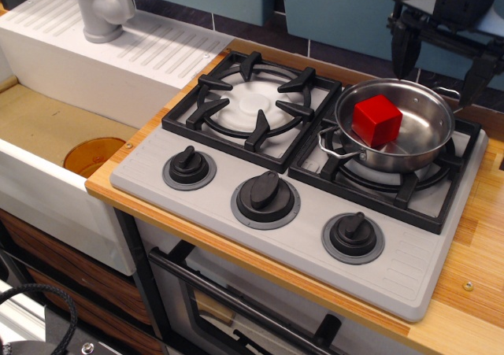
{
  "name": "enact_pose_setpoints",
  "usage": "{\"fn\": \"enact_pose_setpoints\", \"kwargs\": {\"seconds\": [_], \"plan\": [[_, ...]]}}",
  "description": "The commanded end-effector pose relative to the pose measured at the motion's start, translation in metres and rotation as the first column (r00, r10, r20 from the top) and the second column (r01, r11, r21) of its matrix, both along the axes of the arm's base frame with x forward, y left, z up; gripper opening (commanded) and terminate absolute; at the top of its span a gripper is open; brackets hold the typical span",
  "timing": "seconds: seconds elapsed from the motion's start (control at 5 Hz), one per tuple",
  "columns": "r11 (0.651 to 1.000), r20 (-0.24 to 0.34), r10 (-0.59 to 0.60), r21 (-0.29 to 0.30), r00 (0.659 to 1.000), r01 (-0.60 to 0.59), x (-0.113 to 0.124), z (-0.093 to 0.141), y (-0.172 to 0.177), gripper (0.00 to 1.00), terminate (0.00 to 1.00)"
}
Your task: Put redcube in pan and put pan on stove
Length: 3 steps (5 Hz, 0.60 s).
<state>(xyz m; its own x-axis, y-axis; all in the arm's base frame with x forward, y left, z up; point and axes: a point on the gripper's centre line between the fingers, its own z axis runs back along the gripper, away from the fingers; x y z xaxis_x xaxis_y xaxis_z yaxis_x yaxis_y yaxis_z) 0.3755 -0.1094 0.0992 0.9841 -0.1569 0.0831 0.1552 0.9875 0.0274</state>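
Note:
The redcube [376, 120] lies flat on the bottom of the pan [413, 142], toward its left side. That shiny steel pan rests on the right burner grate of the grey stove [299, 174]. My gripper [441, 56] hangs above and behind the pan's far rim at the top right. It is open, its two black fingers [405, 48] spread wide with nothing between them.
A white sink unit [94, 64] with a grey faucet [102, 9] stands at the left, an orange drain cover [93, 155] in its basin. Three black knobs [266, 197] line the stove front. Wooden counter [472, 276] borders the stove on the right.

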Motion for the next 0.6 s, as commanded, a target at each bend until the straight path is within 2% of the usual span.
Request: {"fn": "enact_pose_setpoints", "kwargs": {"seconds": [0.0,0.4], "plan": [[0.998,0.07,-0.03,0.065,0.997,0.025,0.005,0.057,0.031,1.0,0.0],[0.995,0.08,-0.044,0.092,0.996,0.037,-0.008,0.058,0.058,1.0,0.0]]}}
